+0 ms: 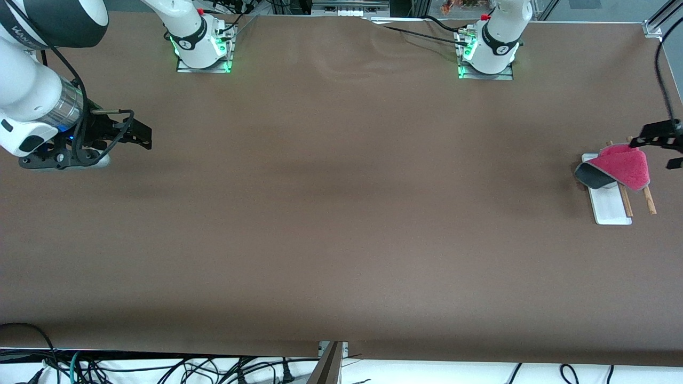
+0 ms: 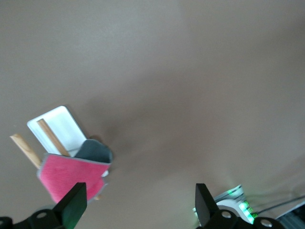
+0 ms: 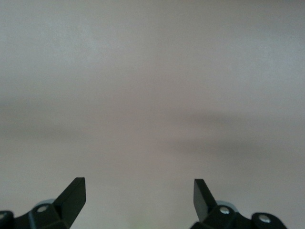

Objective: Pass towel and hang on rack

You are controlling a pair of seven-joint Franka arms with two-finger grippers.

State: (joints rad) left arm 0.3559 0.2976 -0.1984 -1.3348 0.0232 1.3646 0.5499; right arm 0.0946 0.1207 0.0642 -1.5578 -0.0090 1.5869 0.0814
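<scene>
The towel [image 1: 621, 166] is seen draped over the rack [image 1: 609, 205] at the left arm's end of the table [image 1: 341, 213], crimson-pink side showing, with one dark grey corner folded down over the rack's white base slab. Two thin wooden rods are seen poking out from under the cloth, toward the front camera, alongside the white slab. From the left wrist view the same picture is given: the towel [image 2: 71, 177] hung across the rods, the grey flap lying against the rack [image 2: 55, 129].

The left gripper [image 1: 664, 146] is held up in the air just beside the towel, at the table's edge, and nothing is gripped; its fingers [image 2: 75, 204] are spread wide, with bare tabletop between them. No contact with the cloth can be made out.

The right gripper [image 1: 140, 136] is parked well apart from all this, over the right arm's end of the table, waiting. Its fingers [image 3: 74, 194] are likewise spread apart, empty, with only the brown table surface [image 3: 152, 95] seen below.
</scene>
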